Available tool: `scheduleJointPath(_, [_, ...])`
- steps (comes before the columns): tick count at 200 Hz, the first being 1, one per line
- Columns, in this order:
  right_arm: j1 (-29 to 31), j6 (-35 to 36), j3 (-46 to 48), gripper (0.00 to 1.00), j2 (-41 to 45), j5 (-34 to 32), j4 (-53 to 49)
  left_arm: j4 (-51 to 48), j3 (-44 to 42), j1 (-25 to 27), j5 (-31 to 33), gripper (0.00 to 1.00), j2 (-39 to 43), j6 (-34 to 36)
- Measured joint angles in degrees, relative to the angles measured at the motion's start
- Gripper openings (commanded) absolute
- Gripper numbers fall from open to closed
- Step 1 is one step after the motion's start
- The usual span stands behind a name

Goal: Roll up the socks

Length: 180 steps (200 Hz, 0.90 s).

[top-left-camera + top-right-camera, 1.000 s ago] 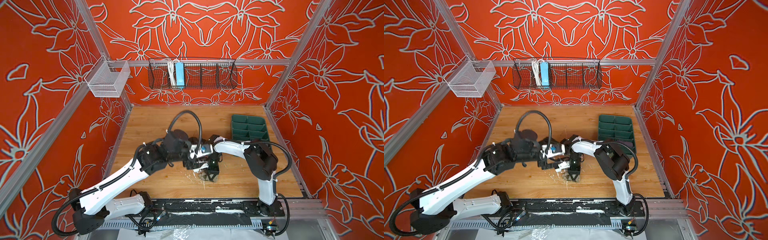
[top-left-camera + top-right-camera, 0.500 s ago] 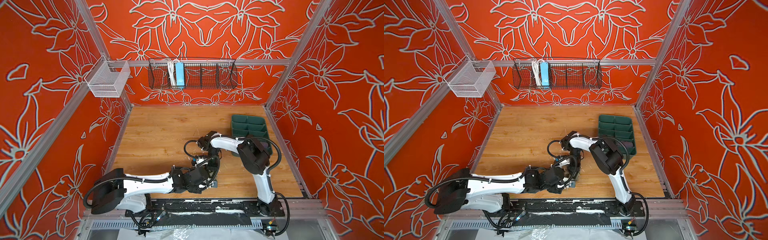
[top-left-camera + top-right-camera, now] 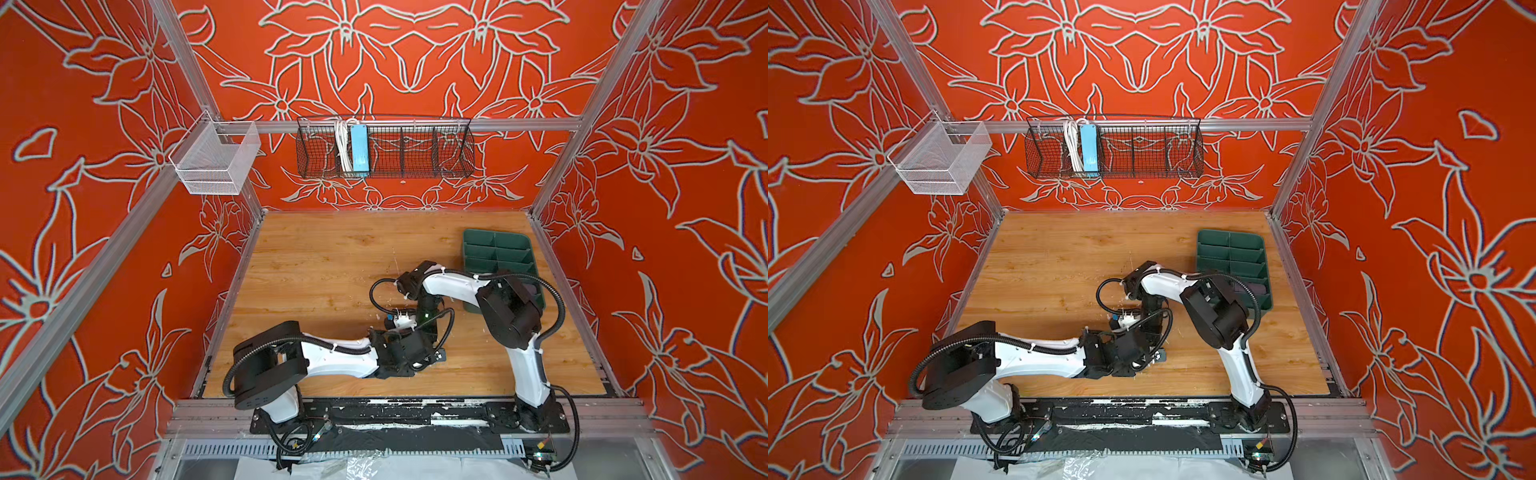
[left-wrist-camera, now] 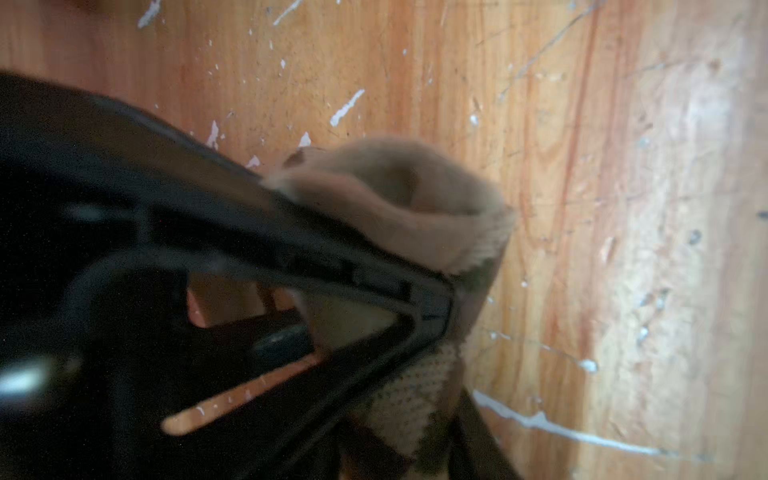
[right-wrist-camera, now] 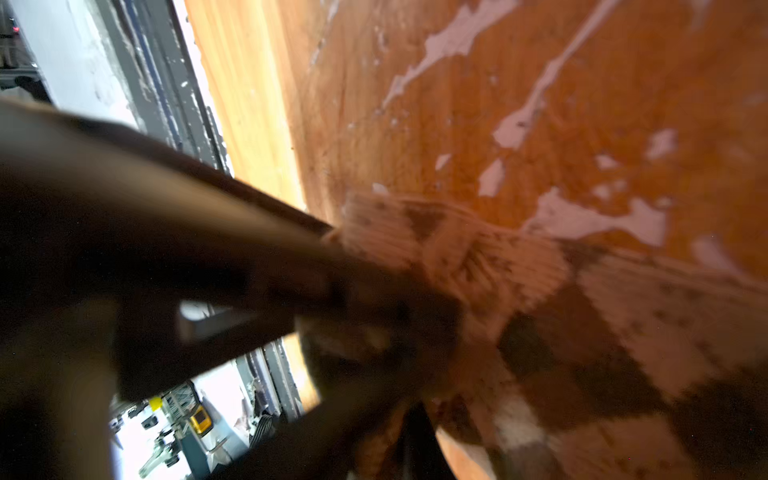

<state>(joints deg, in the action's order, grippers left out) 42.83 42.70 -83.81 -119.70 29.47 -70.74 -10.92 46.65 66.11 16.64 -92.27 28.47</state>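
Observation:
The beige sock (image 4: 399,208) with dark argyle diamonds lies on the wooden table near the front middle. In the left wrist view its bunched end curls up over a black finger (image 4: 365,266). My left gripper (image 4: 451,374) is shut on it. In the right wrist view the same sock (image 5: 478,257) runs out flat from my right gripper (image 5: 415,374), also shut on it. In both top views the left gripper (image 3: 432,357) and right gripper (image 3: 426,332) meet and hide the sock. I see no purple sock for certain.
A green compartment tray (image 3: 494,249) stands at the right. A dark purplish shape (image 3: 1252,286) fills its nearest compartment, partly behind the right arm. A black wire basket (image 3: 384,145) hangs on the back rail and a white mesh basket (image 3: 216,162) on the left rail. Pale flecks scatter the table (image 3: 316,266).
The left arm dropped from a raised pose at the middle to lie low along the table's front. Its gripper closed onto the beige sock. The right arm's elbow shifted back; its gripper stayed shut.

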Motion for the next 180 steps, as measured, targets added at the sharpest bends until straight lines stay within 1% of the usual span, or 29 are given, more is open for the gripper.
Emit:
scheduleJointPath(11, [-0.2, -0.5, 1.2, 0.03, 1.4, -0.2, 1.4, -1.2, 0.8, -0.4, -0.9, 0.04, 0.0, -1.1])
scheduleJointPath(23, [-0.4, -1.3, 3.0, 0.09, 3.3, -0.4, 3.7, -3.0, 1.9, -1.3, -2.6, 0.00, -0.1, -2.2])
scheduleJointPath(26, [-0.4, -1.4, 3.5, 0.11, 3.7, -0.4, 4.2, -3.5, 2.2, -1.5, -3.1, 0.00, -0.1, -2.2])
scheduleJointPath(44, [-0.7, -3.0, 6.3, 0.12, 6.8, -1.3, 8.3, -5.6, 3.5, -2.8, -6.3, 0.00, -0.3, -1.2])
scheduleJointPath(58, [-1.3, -4.2, 8.9, 0.16, 9.1, -1.7, 11.3, -7.1, 4.2, -3.5, -8.4, 0.00, -0.3, 0.2])
scheduleJointPath(88, [-3.2, -7.2, 15.4, 0.24, 15.3, 0.6, 18.6, -8.2, 5.0, -4.8, -11.7, 0.00, -0.5, 2.2])
scheduleJointPath(114, [-5.1, -8.9, 20.5, 0.25, 22.1, 0.9, 23.8, -7.6, 5.4, -5.8, -14.6, 0.00, -0.5, 2.0])
scheduleJointPath(132, [-6.0, -10.8, 23.7, 0.27, 28.1, -1.2, 27.6, -7.5, 6.3, -6.3, -16.8, 0.00, -0.5, 1.7])
scheduleJointPath(143, [-6.9, -11.6, 25.5, 0.30, 33.1, -3.8, 29.2, -8.7, 6.6, -7.1, -18.4, 0.00, -0.5, 0.1])
scheduleJointPath(161, [-8.9, -13.2, 28.8, 0.44, 43.1, -9.2, 32.3, -10.7, 6.7, -9.4, -20.8, 0.00, -0.7, -1.3])
scheduleJointPath(180, [-10.1, -14.2, 32.2, 0.52, 53.0, -15.8, 35.8, -13.2, 8.0, -11.3, -23.5, 0.00, -1.2, -1.9])
